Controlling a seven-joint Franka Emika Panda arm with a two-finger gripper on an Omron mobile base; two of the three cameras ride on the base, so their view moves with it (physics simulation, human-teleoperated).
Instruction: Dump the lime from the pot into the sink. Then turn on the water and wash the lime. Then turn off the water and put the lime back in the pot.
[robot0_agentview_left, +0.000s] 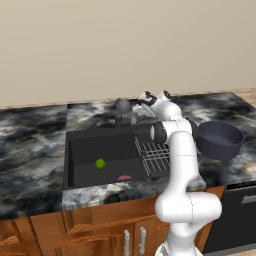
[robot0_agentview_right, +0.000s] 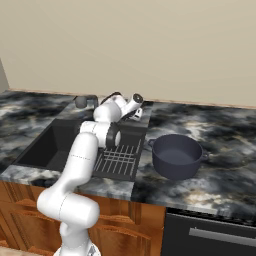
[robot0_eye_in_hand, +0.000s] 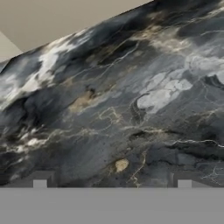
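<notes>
Lime (robot0_agentview_left: 100, 163) in black sink (robot0_agentview_left: 90, 145)

Taking the sink (robot0_agentview_left: 75, 150) as landmark: its left half is open basin, with the lime (robot0_agentview_left: 100, 163) lying alone on the floor and a flat pink patch (robot0_agentview_left: 124, 177) near the front wall. The wire rack (robot0_agentview_left: 156, 156) covers its right part. Behind its back rim the faucet (robot0_agentview_left: 122, 111) stands upright. Right of the sink, the pot (robot0_agentview_right: 176, 155) occupies the marble counter (robot0_agentview_right: 225, 135); bare counter lies around it.

Dark veined marble counter (robot0_eye_in_hand: 131, 109) runs slantwise below a beige wall (robot0_eye_in_hand: 52, 17).
</notes>
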